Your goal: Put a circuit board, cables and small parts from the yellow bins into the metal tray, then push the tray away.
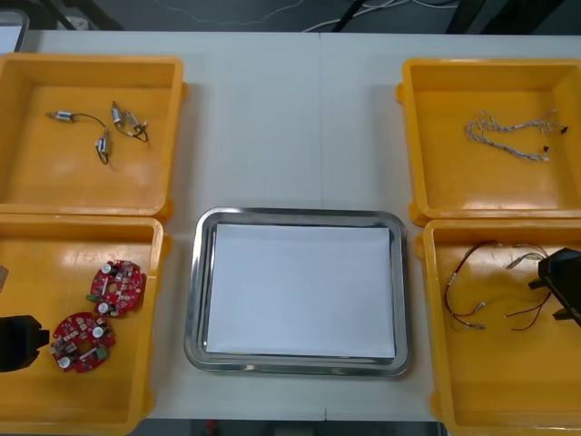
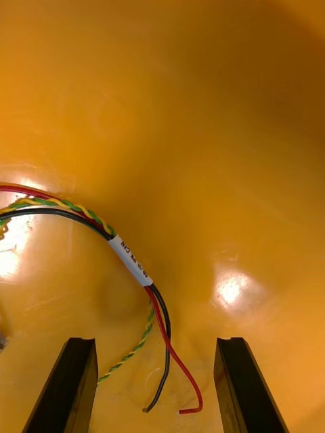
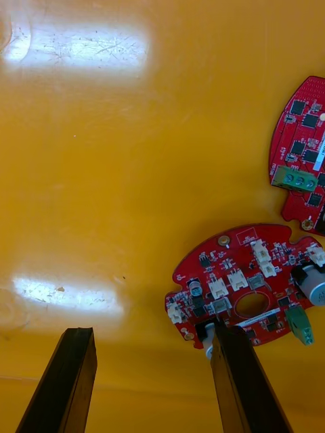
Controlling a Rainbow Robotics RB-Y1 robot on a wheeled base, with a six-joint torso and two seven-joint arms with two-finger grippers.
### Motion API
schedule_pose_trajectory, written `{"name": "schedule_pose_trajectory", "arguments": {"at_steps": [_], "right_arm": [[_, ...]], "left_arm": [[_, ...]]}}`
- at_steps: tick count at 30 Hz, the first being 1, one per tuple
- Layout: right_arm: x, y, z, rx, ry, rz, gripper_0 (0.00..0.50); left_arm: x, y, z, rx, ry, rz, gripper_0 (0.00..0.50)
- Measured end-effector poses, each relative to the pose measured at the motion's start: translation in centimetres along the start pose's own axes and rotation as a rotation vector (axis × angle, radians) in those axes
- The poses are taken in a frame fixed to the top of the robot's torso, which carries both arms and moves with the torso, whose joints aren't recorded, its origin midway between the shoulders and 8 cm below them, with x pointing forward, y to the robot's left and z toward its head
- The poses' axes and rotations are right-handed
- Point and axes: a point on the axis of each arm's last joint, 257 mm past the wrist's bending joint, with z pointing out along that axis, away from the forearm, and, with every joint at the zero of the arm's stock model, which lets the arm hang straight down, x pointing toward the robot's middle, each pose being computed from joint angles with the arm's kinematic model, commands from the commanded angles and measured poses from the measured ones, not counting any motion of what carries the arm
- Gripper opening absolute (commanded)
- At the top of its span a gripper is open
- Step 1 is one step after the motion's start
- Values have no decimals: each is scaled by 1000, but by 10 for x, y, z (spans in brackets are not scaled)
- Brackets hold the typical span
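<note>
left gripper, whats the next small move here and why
Probably a small sideways shift toward the nearer board. The left gripper is open in the near left bin, but bare bin floor lies between its fingers, and the board sits past one finger, its edge at that fingertip. The right gripper is open over cables in the near right bin.
</note>
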Motion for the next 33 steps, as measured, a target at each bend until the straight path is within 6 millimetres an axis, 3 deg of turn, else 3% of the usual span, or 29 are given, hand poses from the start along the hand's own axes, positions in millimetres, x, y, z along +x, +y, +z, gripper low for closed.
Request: {"name": "schedule_pose_trajectory", "arguments": {"at_steps": [16,33], "right_arm": [[8,2,11,-4,-4,-1,500],[9,1,16,-10,-11,-5,500]], "left_arm": [[5,-27,15,33,-26,-10,500],[15,-19,19,11,-55,-36,500]]}}
